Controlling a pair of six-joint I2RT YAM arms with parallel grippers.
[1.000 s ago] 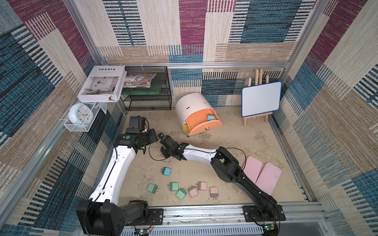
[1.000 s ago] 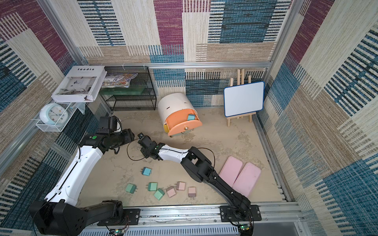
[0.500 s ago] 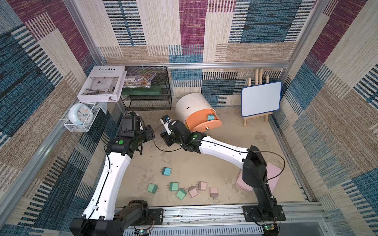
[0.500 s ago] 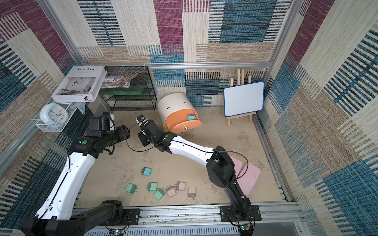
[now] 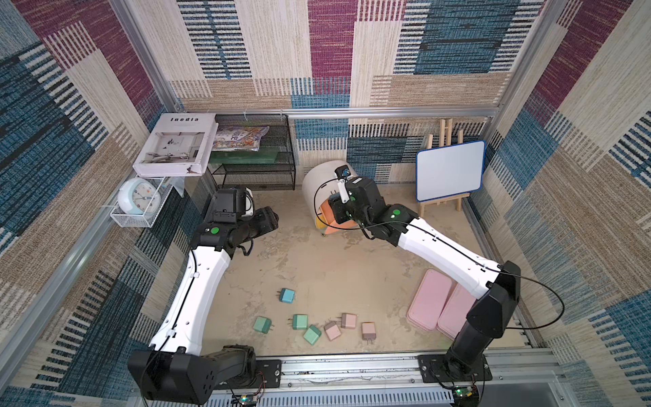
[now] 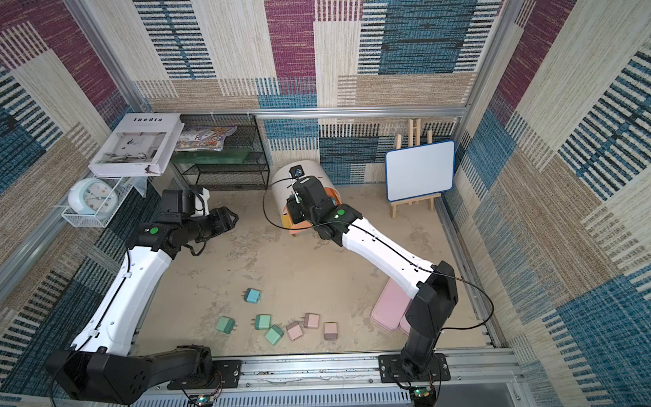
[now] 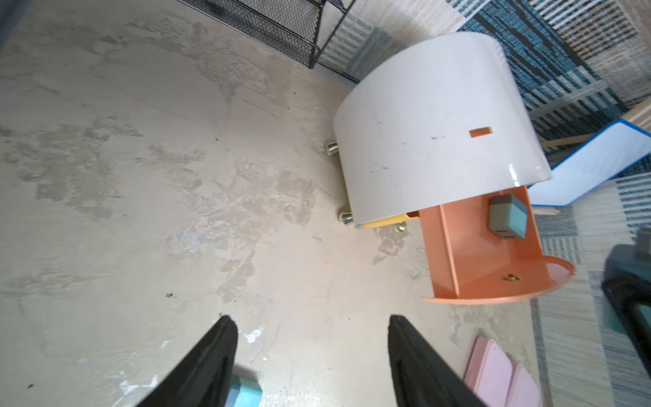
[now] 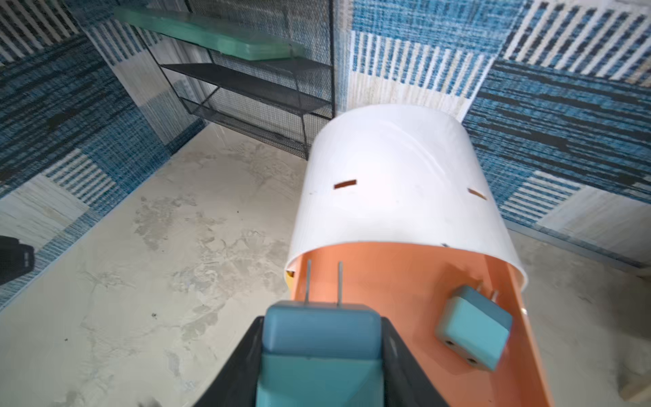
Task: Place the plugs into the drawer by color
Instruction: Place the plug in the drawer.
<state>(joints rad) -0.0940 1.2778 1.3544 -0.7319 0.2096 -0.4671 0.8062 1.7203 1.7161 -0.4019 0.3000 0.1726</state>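
My right gripper (image 8: pixel 322 319) is shut on a blue plug (image 8: pixel 320 334), prongs pointing forward, just above the open peach-orange drawer (image 8: pixel 387 275) of the white cabinet (image 5: pixel 318 179). Another blue plug (image 8: pixel 473 334) lies inside that drawer. From above, the right wrist (image 5: pixel 354 199) covers most of the drawer. My left gripper (image 7: pixel 310 319) hangs open and empty over the bare floor left of the cabinet (image 7: pixel 433 123). On the front floor lie a blue plug (image 5: pixel 287 295), three mint green plugs (image 5: pixel 299 321) and three pale pink plugs (image 5: pixel 348 320).
A black wire rack (image 5: pixel 253 155) stands at the back left, with a book (image 5: pixel 174 144) and a clock (image 5: pixel 139 195) beside it. A small whiteboard easel (image 5: pixel 449 171) is at the back right. Two flat pink boxes (image 5: pixel 429 299) lie under the right arm.
The right arm has swung from beside the left gripper over to the orange drawer, carrying the blue plug. The left gripper has risen a little and its jaws have spread.
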